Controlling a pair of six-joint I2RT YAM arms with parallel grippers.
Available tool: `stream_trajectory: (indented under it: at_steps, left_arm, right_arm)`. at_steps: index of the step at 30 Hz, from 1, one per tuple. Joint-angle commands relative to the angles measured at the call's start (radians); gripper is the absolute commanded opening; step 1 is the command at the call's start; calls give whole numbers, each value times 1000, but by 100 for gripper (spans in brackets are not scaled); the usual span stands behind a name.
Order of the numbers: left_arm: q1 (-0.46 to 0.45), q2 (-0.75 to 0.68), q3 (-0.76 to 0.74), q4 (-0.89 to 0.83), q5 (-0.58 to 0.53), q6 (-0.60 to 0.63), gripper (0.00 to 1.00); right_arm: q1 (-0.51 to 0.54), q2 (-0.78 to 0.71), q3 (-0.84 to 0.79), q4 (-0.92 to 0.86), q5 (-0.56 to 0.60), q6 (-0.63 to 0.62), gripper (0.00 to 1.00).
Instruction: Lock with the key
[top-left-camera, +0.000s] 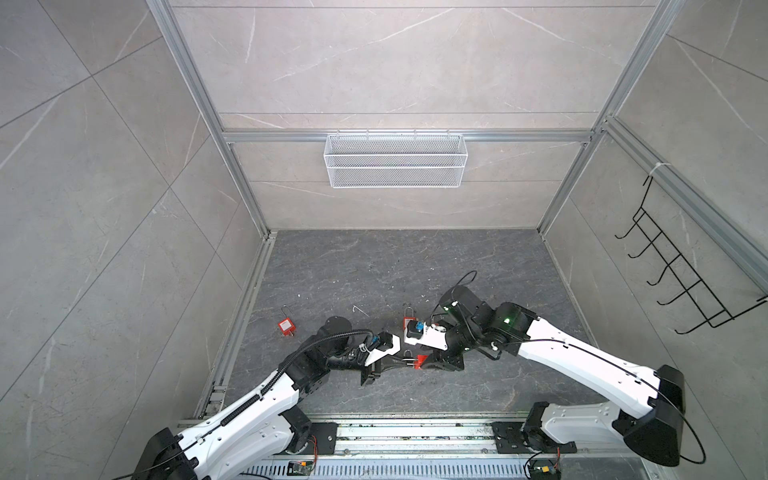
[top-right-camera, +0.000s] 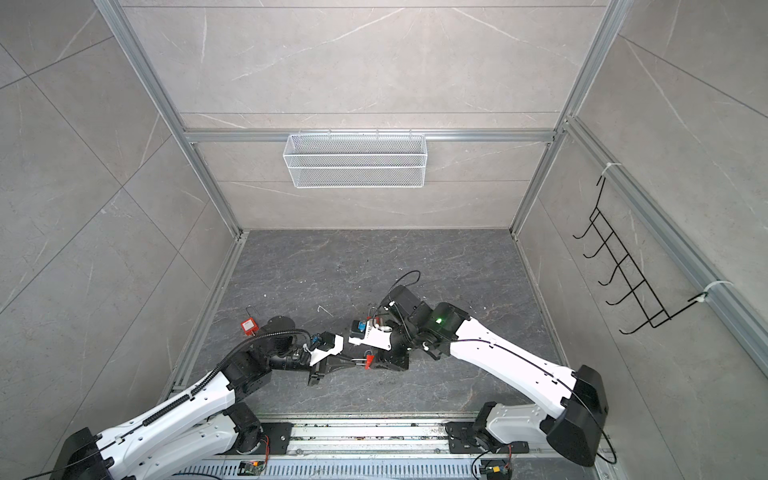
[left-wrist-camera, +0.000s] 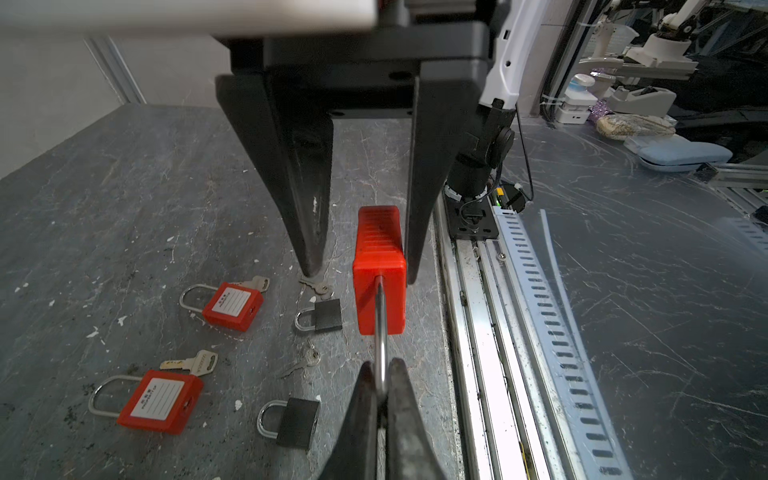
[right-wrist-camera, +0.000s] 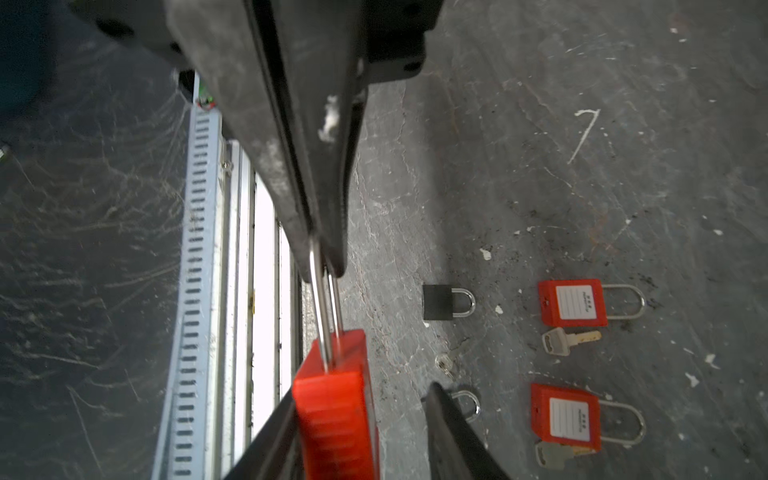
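The tabletop (top-left-camera: 374, 270) is dark and scuffed. The left end effector (left-wrist-camera: 382, 369) is clamped on the shackle (left-wrist-camera: 380, 340) of the red padlock (left-wrist-camera: 379, 291), which is held in the air between the arms, clear of the tabletop. The right end effector (left-wrist-camera: 362, 272) stands open astride the red body, one finger against it, the other apart. The lock's long axis runs from one end effector to the other, body toward the right arm. The body is ribbed plastic and both shackle legs appear seated; the keyhole is hidden. A loose key (left-wrist-camera: 195, 363) lies on the tabletop, untouched

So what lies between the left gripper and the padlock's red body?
Only bare shackle: the left gripper pinches its bend, the red body starts beyond. Left wrist view.
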Motion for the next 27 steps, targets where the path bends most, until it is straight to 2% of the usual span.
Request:
stream_trajectory:
  at_steps: [1,6,12,18,27]
  left_arm:
    - [-6,-21,61,-34,43,57,0]
    - [-6,-39,82,-59,57,67,0]
    - [-7,-46,114,-126,105,84,0]
    - [-8,-48,122,-125,129,77,0]
    - [-9,-52,116,-101,117,63,0]
  right_arm:
    - [-31,-69,13,-113,-50,53,54]
    - [-66,-105,29,-276,-37,4,57]
    - [-92,-21,91,-387,-40,-49,55]
    - [-94,63,117,-381,-80,-68,47]
    - [-92,62,85,-302,-162,-60,39]
